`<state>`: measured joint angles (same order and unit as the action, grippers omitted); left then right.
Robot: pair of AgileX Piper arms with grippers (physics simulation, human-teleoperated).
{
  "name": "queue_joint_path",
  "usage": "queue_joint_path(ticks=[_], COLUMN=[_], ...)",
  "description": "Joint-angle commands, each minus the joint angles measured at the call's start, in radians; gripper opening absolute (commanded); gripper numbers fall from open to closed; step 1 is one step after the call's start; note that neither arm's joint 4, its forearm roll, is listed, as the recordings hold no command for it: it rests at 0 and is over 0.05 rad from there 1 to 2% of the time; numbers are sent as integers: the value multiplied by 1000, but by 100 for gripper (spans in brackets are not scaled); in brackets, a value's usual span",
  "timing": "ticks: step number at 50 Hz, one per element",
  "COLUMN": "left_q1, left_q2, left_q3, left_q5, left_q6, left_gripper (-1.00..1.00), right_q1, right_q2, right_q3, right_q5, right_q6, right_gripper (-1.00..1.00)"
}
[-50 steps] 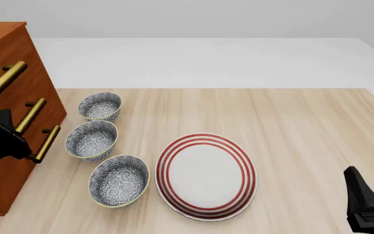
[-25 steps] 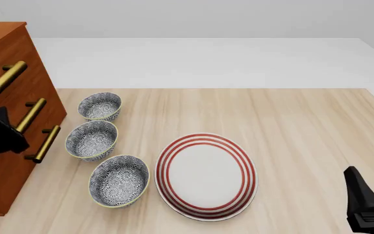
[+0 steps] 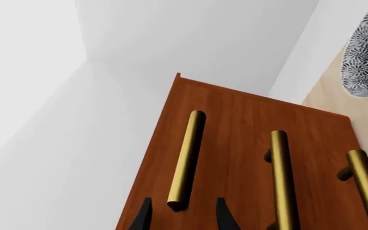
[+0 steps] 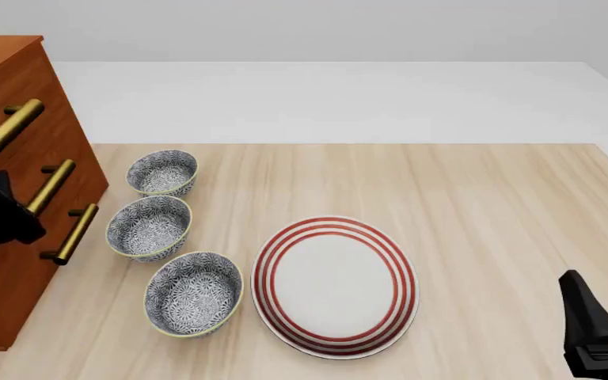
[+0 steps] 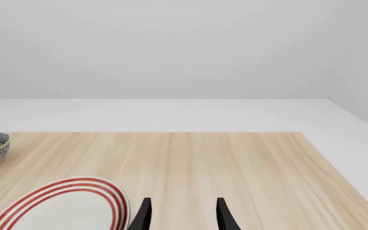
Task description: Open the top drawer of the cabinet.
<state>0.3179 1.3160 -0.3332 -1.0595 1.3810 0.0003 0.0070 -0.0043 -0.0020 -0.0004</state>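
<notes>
Front view: three patterned bowls (image 4: 159,226) line the cabinet (image 4: 13,170) front beside a red-ringed plate (image 4: 335,286). Left gripper (image 3: 180,216) spread, straddling the top drawer's handle (image 3: 185,159) end, unclosed. Right gripper (image 5: 180,215) spread, empty.

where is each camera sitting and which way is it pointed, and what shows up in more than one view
Front view: above and behind the arms, looking forward and down at the table, cabinet, three bowls and plate; both arms show at the edges.
Left wrist view: behind the left gripper, facing the cabinet front; open fingertips flank the top drawer's handle.
Right wrist view: behind the right gripper, looking across the table; open fingertips show.
Shared: plate and one bowl, front and right wrist.
</notes>
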Motion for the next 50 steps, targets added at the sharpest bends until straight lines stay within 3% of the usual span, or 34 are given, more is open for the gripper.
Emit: queue_joint_path(ticks=[1,5,6,19,50], left_q1=[24,23,20,6,-36], left_q2=[20,18,16,28,-5], left_q3=[-22,-23,-18,3,-7], left_q5=[0,3,1,-28,39], left_q6=[14,16,22,39,64], left_gripper=[100,100,-100,-100,-100], right_q1=[0,0,0,0,0], right_q2=[0,0,0,0,0], right_q3=[0,0,0,0,0], right_q5=[0,0,0,0,0], right_q6=[0,0,0,0,0], right_gripper=[100,100,100,100,100])
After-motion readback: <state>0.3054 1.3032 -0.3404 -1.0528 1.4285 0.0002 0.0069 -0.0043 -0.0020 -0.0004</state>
